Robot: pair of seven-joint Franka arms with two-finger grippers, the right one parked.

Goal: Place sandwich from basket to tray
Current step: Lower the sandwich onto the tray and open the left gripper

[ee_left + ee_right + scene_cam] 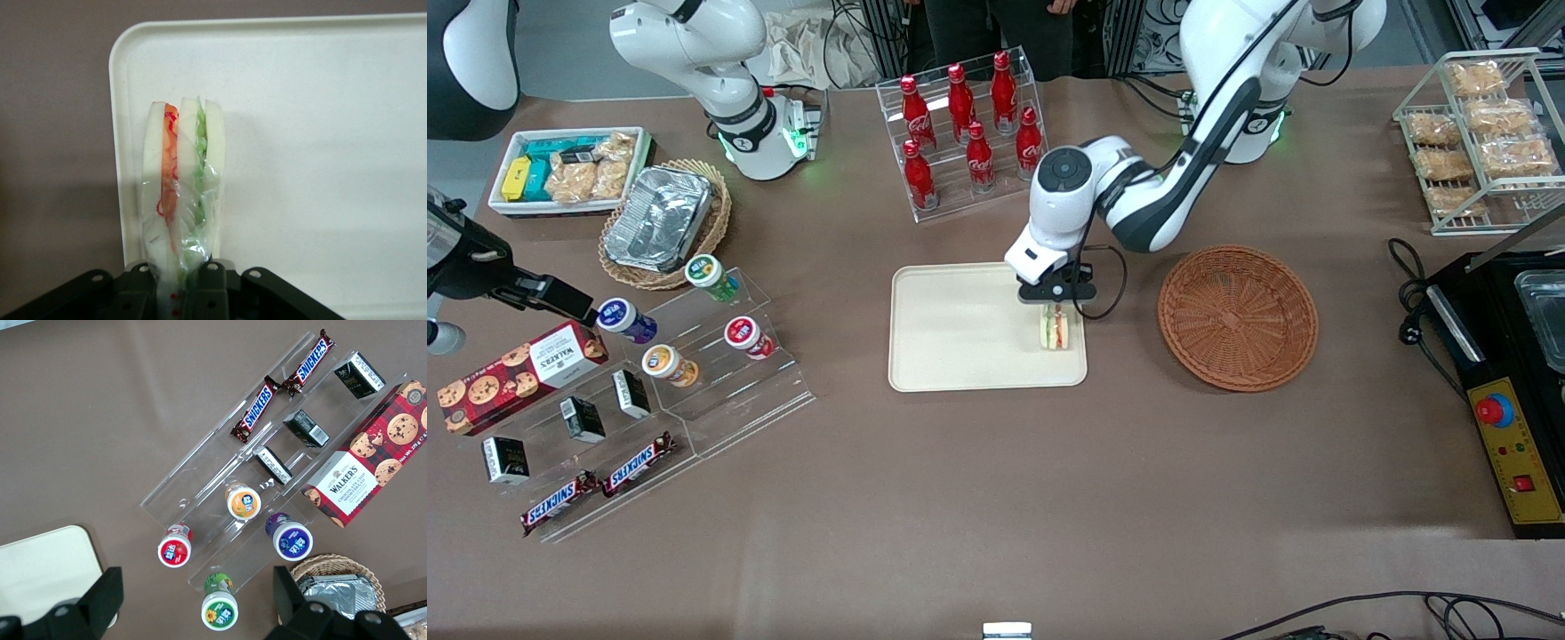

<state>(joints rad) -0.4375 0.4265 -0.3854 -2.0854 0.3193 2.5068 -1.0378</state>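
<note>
Landmark: tray, cream-beige, flat on the brown tabletop.

Left-arm gripper sits over the tray's edge nearest the basket. Jaws pinching the sandwich; in the wrist view the wedge runs out from between the black jaws, which close on its clear wrap and bread.

Sandwich: upright on edge, over the tray just inside the rim on the basket side, about midway between the tray's nearer and farther edges as seen from the front camera. Cannot tell whether its lower edge touches the tray surface or hangs just above it. Layers visible: white bread, orange-red filling, green filling.

Basket: reddish-brown wicker, on the tabletop beside the tray, toward the working arm's end, apart from the tray rim. Nothing in it.
</note>
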